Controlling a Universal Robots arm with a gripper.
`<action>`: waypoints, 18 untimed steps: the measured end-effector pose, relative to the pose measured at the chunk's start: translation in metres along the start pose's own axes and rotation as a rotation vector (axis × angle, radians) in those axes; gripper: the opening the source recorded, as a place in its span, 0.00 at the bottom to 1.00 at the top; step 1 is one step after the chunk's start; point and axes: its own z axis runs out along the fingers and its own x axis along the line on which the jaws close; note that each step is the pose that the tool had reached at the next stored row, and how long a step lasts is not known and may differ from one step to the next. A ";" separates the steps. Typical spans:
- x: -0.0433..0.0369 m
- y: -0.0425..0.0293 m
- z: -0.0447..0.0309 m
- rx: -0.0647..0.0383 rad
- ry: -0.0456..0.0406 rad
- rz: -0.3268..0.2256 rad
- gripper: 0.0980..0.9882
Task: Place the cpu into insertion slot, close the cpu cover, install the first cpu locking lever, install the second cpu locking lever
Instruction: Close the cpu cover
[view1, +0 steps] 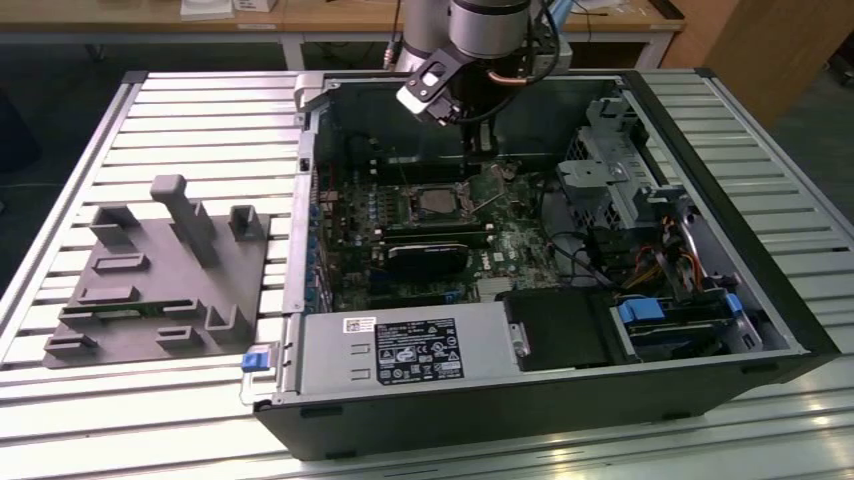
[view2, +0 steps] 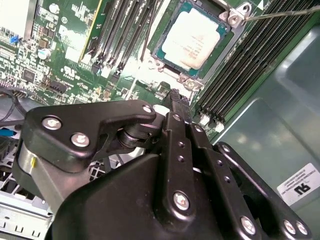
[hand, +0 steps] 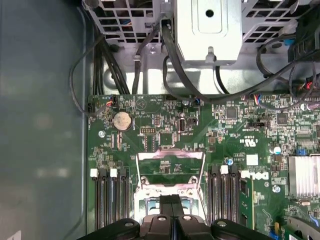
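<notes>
Nothing gripped in shut claw (hand: 170, 200), hovering close above chip (view2: 192, 40) seated in socket (view2: 186, 77), with opened cover (hand: 170, 167) just beyond.

Bright overhead light; glare on table (view1: 574, 450); case (view1: 534, 400) interior dim.

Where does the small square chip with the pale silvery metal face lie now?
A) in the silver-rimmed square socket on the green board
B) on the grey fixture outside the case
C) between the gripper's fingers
A: in the second wrist view the small square silvery-faced chip sits inside the silver-rimmed square socket on the green circuit board.
</notes>
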 end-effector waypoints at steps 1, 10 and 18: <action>0.0000 0.0012 0.0000 0.000 0.0000 0.000 0.01; 0.0004 0.0137 0.0007 0.000 0.0000 0.000 0.01; 0.0008 0.0260 0.0013 0.000 0.0000 0.000 0.01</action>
